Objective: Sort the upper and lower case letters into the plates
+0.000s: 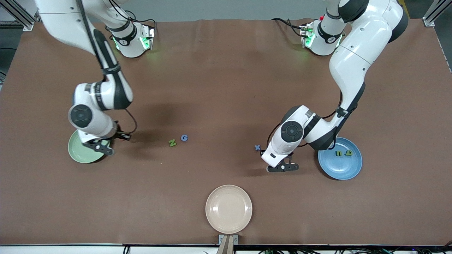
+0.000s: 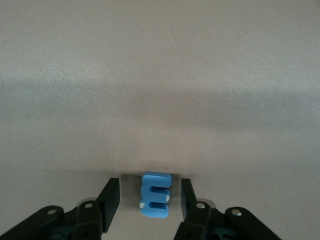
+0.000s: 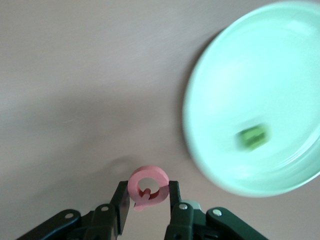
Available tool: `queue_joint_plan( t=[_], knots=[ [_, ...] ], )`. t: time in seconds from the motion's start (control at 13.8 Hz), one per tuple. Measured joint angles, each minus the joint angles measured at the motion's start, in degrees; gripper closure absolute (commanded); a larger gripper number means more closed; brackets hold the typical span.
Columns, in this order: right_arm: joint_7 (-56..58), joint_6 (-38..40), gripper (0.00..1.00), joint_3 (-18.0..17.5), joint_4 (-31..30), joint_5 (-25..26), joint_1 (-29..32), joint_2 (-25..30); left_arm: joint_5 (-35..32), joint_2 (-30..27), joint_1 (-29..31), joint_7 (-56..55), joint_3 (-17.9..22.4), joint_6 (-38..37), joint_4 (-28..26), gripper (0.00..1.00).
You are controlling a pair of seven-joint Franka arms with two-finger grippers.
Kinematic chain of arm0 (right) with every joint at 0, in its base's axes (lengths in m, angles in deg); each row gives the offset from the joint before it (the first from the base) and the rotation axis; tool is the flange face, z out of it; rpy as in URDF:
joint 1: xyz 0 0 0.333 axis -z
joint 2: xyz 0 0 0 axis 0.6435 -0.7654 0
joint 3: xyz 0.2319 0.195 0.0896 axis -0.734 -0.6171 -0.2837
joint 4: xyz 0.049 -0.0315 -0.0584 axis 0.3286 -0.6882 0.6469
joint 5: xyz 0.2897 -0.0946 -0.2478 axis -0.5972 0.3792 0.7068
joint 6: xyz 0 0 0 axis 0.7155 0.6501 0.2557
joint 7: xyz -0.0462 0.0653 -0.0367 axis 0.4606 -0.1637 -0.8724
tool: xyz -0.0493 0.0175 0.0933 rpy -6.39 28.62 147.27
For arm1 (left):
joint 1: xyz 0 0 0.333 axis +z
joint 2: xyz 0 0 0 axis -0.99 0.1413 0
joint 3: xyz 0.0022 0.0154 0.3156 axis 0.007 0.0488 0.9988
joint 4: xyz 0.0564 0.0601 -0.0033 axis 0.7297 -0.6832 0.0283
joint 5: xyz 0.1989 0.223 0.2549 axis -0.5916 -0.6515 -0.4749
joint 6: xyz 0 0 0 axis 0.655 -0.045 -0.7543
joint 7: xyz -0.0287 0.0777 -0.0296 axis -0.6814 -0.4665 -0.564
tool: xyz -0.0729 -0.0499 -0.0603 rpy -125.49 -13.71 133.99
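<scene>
The right end effector point(image 3: 148, 200) clenches a pink letter Q point(image 3: 148, 187) beside the pale green plate point(image 1: 76, 155), ready to drop it there. The left end effector point(image 2: 150, 199), unclenched, straddles a blue letter m point(image 2: 155, 194) near the blue plate point(image 1: 348, 168).

A brown mat covers the desk point(image 1: 226, 70) almost edge to edge. Aluminium frame posts point(image 1: 435, 12) stand at its corners, and soft shadows lie across the matte, evenly lit surface.
</scene>
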Motion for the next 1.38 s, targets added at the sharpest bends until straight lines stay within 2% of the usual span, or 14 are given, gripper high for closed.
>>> queue_joint_plan(
  t=[0.07, 0.29, 0.44, 0.51, 0.73, 0.8, 0.87, 0.94, 1.02, 1.09, 1.38],
  knots=[
    [5.59, -0.56, 0.77, 0.09, 0.00, 0.00, 2.95, 0.00, 0.00, 0.08, -0.01, 0.00, 0.00, 0.01, 0.02, 0.44],
    [14.19, -2.33, 0.77, 0.14, 0.00, -0.01, 7.93, -0.04, 0.00, 0.31, -0.02, 0.00, 0.00, 0.01, 0.03, 0.63],
    [14.93, -3.28, 0.76, 0.02, -0.05, -0.01, 8.30, -0.44, 0.00, 0.49, -0.02, -0.01, 0.00, 0.01, 0.04, 0.80],
    [14.93, -3.86, 0.75, -0.17, -0.08, -0.01, 8.30, -0.87, 0.00, 0.53, -0.02, -0.04, 0.00, 0.01, 0.08, 0.86],
    [14.93, -4.88, 0.72, -0.45, -0.09, -0.10, 8.30, -2.39, 0.00, 0.53, -0.04, -0.06, 0.00, 0.01, 0.25, 0.92],
    [14.93, -5.07, 0.71, -0.44, -0.06, -0.25, 8.33, -2.87, 0.00, 0.54, -0.04, -0.06, 0.00, 0.02, 0.33, 0.98],
    [14.93, -5.22, 0.65, -0.44, 0.03, -0.47, 8.36, -3.33, -0.01, 0.51, 0.00, -0.08, 0.02, 0.03, 0.56, 0.99],
    [14.93, -5.41, 0.38, -0.45, 0.21, -0.61, 8.39, -3.77, -0.04, 0.38, 0.19, -0.10, 0.07, 0.04, 1.10, 1.00],
    [14.93, -5.51, 0.05, -0.45, 0.40, -0.71, 8.39, -4.07, -0.09, -0.20, 0.77, -0.18, 0.27, -0.04, 1.76, 1.00],
    [14.93, -5.50, 0.00, -0.45, 0.60, -0.88, 8.39, -4.17, -0.13, -1.29, 2.10, -0.19, 0.36, -0.48, 2.23, 1.00],
    [14.90, -4.06, 0.00, -0.90, 1.61, -1.85, 7.89, -4.08, -0.18, -7.90, 10.62, 4.30, -0.04, -8.41, 2.45, 1.00]
  ],
)
